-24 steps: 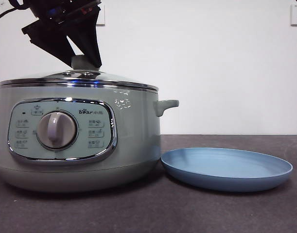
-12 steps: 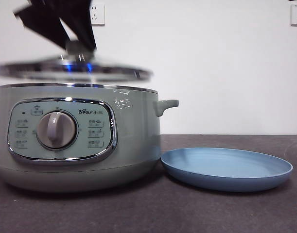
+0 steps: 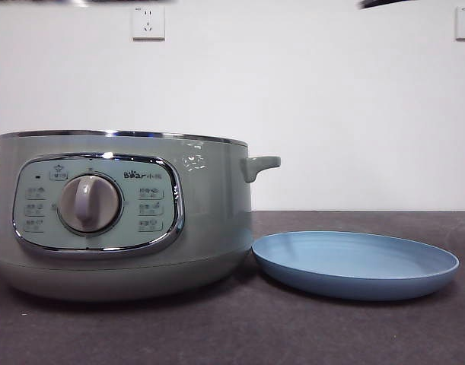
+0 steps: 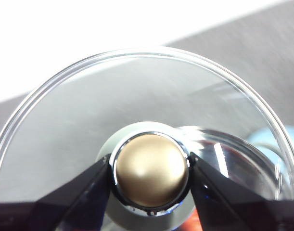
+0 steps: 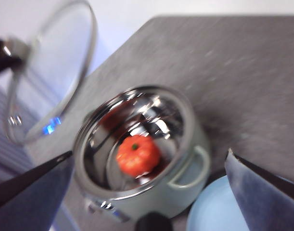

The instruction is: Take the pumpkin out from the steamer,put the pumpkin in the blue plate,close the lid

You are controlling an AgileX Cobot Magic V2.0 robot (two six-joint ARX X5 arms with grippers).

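The sage-green steamer (image 3: 209, 220) stands uncovered at the left of the front view. In the right wrist view the steamer (image 5: 185, 190) is seen from high above, and the orange pumpkin (image 5: 137, 155) rests on its shiny floor. My right gripper (image 5: 149, 154) hovers well above it, open and holding nothing. The glass lid (image 4: 89, 110) hangs in the air beside the pot, with my left gripper (image 4: 150, 169) shut on its knob. The right wrist view shows the lid (image 5: 55, 67) tilted, up off the pot's far side. Just right of the pot lies the blue plate (image 3: 354, 262), empty.
The dark table (image 3: 240, 334) runs bare in front of the pot and plate. A white wall with two sockets stands behind. A black arm tip (image 3: 384, 3) shows at the top edge of the front view.
The left gripper has lifted the lid off the steamer and carried it up out of the front view. The pot's rim now stands bare.
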